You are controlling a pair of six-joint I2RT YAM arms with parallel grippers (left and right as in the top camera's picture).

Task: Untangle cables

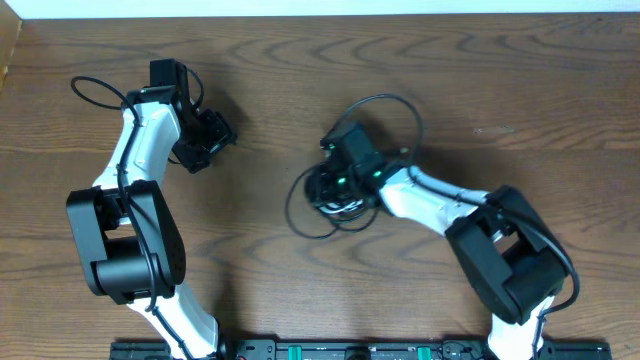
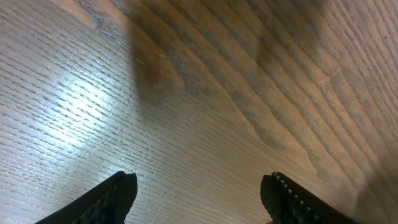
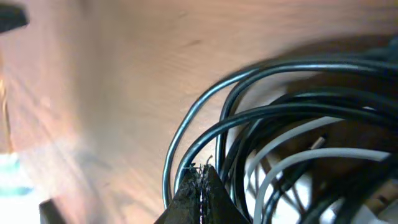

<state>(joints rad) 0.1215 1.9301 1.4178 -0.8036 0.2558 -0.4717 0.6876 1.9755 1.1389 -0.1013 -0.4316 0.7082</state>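
Right gripper [image 3: 200,194]: jaws fully closed, with the fingertips [image 3: 211,198] meeting in a single dark wedge. The tip sits against the edge of the cables [image 3: 273,112]. The right wrist view does not show whether a strand is pinched between the tips.

Directly beyond the tip, several black cords curve in tight parallel arcs, packed together and overlapping. Paler white cords [image 3: 292,163] run beneath and between them. The far side of the bundle is blurred.

In the overhead view the bundle lies near the middle of the table [image 1: 500,80], under the right gripper. One thin black loop [image 1: 291,208] spreads out from it on the table toward the left arm's side.

Left gripper [image 2: 199,205]: jaws wide apart, nothing between them. Only bare wood grain is visible below the two fingers [image 2: 115,198]. This gripper is positioned well apart from the bundle, toward the far left of the table
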